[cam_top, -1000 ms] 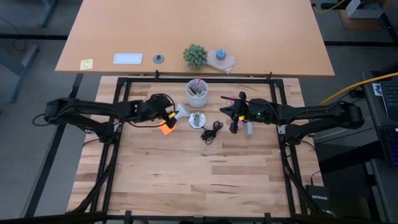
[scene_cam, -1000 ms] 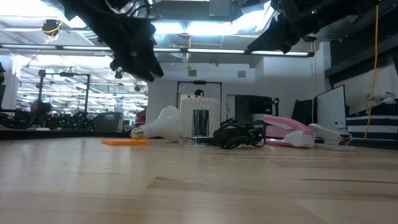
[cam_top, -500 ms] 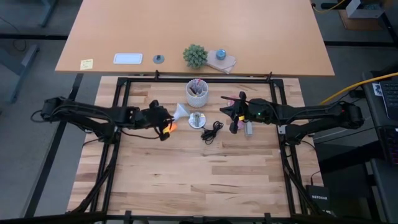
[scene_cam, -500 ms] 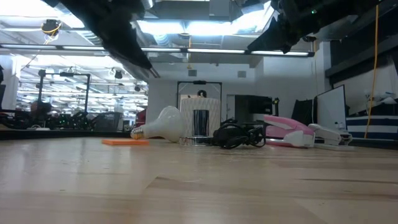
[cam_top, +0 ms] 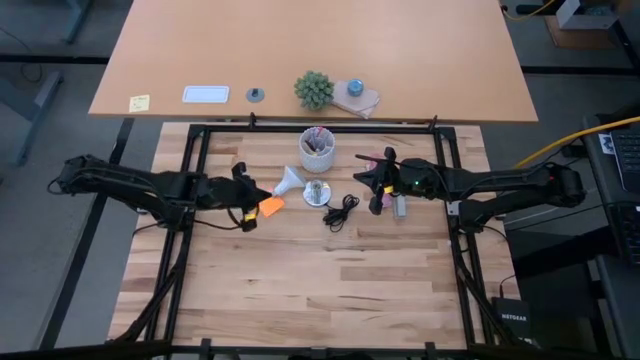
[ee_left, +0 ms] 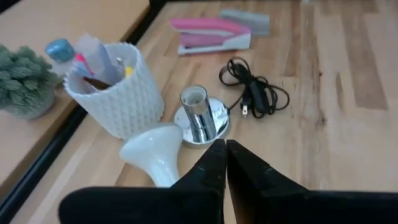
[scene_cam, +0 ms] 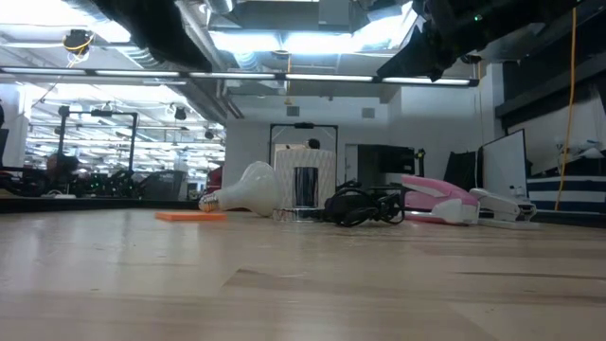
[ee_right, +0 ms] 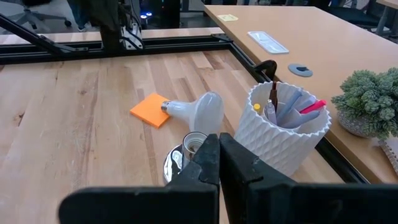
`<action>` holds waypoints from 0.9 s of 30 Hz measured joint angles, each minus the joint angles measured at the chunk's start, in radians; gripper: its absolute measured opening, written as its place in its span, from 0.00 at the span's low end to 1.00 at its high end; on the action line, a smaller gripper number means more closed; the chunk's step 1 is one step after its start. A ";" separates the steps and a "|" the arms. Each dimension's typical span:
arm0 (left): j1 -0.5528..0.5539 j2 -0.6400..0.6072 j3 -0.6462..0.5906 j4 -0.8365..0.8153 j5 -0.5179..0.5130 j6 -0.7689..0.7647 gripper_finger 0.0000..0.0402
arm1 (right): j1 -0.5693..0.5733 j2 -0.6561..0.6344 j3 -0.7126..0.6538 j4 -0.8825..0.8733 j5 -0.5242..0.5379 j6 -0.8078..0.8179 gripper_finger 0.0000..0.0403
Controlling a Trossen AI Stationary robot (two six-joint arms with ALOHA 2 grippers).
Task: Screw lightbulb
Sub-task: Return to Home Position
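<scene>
The white lightbulb [cam_top: 289, 181] [ee_right: 198, 111] lies on its side on the wooden table. Its wide end is near the pen cup and its narrow base [ee_right: 166, 106] is by an orange sticky note [cam_top: 270, 207]. The round silvery fitting [cam_top: 317, 192] [ee_left: 199, 118] stands upright just right of the bulb, trailing a black cord [cam_top: 342, 210]. My left gripper [cam_top: 256, 201] [ee_left: 222, 147] hangs shut above the table, left of the bulb, touching nothing. My right gripper [cam_top: 376, 190] [ee_right: 217, 140] hangs shut on the right of the fitting, also holding nothing.
A white cup of pens [cam_top: 318, 148] stands just beyond the bulb and fitting. A pink stapler [ee_left: 211, 34] and a grey object [cam_top: 400, 207] lie under the right arm. Black frame rails [cam_top: 195, 150] border the table. The near half of the table is bare wood.
My left gripper has moved toward the table's near edge, rising a little and rolling, and its fingers have shut on nothing. The bulb lies where it was.
</scene>
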 joint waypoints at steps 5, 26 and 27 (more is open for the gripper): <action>0.000 -0.083 0.000 -0.005 0.000 0.000 0.01 | 0.000 0.000 0.000 0.000 0.000 0.000 0.01; 0.000 -0.133 0.000 -0.005 0.000 0.000 0.01 | 0.000 0.000 0.000 0.000 0.000 0.000 0.01; 0.000 -0.135 -0.002 -0.002 0.000 0.000 0.01 | 0.000 0.000 0.000 0.000 0.000 0.000 0.01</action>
